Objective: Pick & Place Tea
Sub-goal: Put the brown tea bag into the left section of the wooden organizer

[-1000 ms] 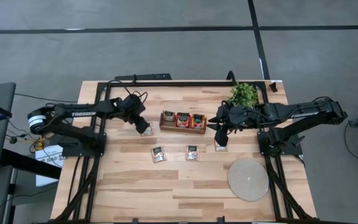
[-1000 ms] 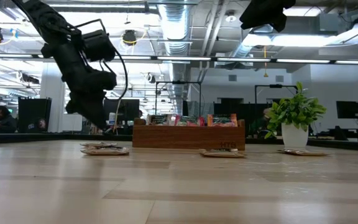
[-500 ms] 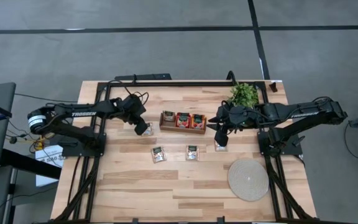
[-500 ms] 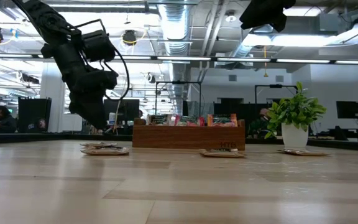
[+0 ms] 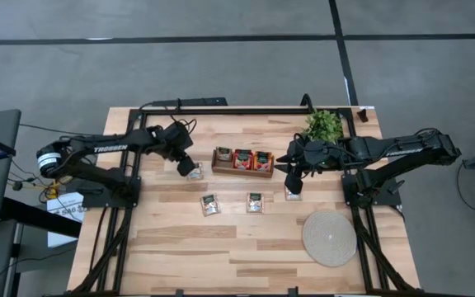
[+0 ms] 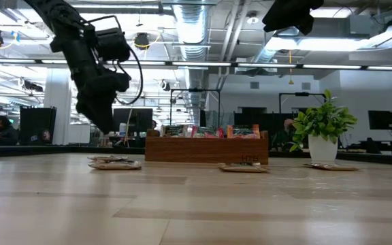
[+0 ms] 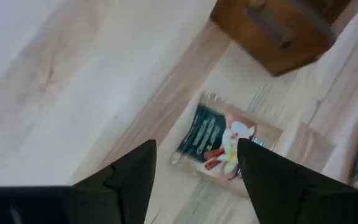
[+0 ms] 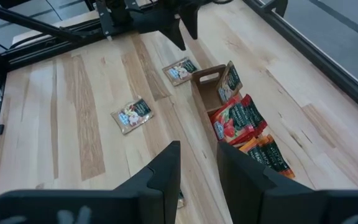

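A wooden box at the table's middle far side holds several tea sachets standing upright. Just off its left end one sachet lies flat on the table. My left gripper hangs open right above it, slanting down, clear of it. Two more sachets lie nearer the front. A further sachet lies right of the box, under my right gripper, which hangs high above it, open, with nothing between its fingers.
A potted green plant stands at the far right, close behind my right arm. A round woven mat lies at the near right. The rest of the near half of the wooden table is mostly bare.
My left gripper has risen a little from the table beside the box's left end and has tipped slightly. The sachet beneath it stays flat on the table and shows more in the high view.
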